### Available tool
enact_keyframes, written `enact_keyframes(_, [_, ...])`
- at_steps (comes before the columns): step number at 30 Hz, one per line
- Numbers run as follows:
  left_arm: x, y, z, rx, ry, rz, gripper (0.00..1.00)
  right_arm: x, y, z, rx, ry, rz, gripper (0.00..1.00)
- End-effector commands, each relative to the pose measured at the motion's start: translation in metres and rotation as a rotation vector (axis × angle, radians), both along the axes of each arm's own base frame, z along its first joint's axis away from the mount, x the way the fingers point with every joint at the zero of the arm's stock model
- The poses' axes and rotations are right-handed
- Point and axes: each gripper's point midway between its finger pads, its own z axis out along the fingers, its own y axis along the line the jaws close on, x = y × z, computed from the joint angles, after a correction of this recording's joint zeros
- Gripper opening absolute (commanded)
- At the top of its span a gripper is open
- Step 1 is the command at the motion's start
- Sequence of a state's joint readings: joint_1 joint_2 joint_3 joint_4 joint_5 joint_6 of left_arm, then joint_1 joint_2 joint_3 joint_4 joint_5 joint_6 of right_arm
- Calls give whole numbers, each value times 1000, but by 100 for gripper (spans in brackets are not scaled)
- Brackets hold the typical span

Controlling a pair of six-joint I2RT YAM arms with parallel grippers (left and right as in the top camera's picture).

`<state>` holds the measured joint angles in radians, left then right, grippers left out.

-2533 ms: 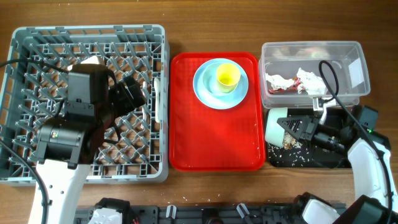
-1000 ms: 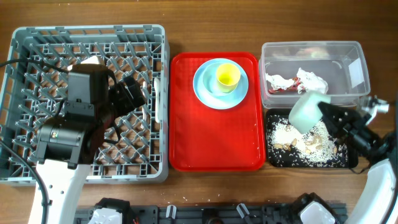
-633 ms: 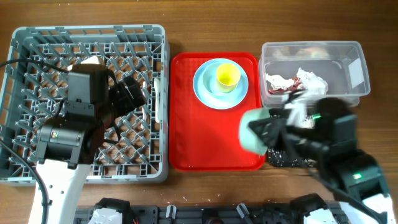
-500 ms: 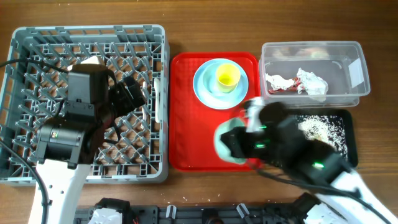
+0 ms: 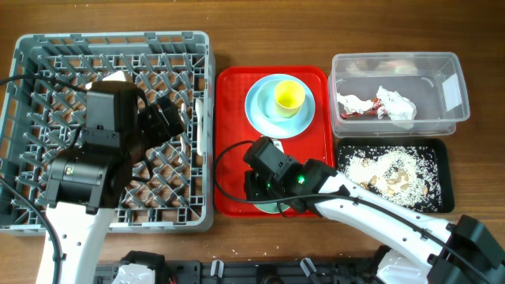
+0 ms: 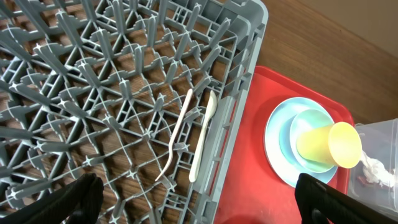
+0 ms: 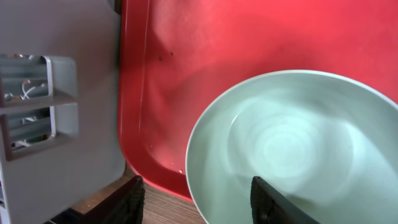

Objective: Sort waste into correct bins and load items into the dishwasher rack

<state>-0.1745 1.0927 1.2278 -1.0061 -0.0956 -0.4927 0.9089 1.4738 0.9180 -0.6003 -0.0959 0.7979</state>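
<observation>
Green bowl (image 7: 280,149) fills right-wrist view — overhead, right arm (image 5: 371,208) mostly hides it.

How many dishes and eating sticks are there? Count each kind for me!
Blue plate: 1
Yellow cup: 1
Green bowls: 2
White cutlery pieces: 2
Total: 6

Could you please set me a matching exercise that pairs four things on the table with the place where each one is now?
Things:
1. yellow cup
2. crumpled napkin
3. food scraps
4. green bowl

Places:
A. in the black tray
B. at the near edge of the red tray
C. on the blue plate
D. in the clear tub

Pairs: 1-C, 2-D, 3-A, 4-B
</observation>
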Motion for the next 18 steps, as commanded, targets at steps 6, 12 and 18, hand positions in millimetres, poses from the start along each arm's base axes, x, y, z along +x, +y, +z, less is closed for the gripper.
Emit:
enact_keyframes(6, [1, 3, 6, -7, -18, 20, 100, 44, -92, 158, -7, -399, -198, 85])
enact_keyframes(12, [1, 3, 6, -7, -17, 20, 100, 19, -302, 200, -231, -507, -830, 100])
enact_keyframes(18, [1, 3, 6, -7, -17, 20, 100, -20, -385, 180, -392, -339, -1152, 100])
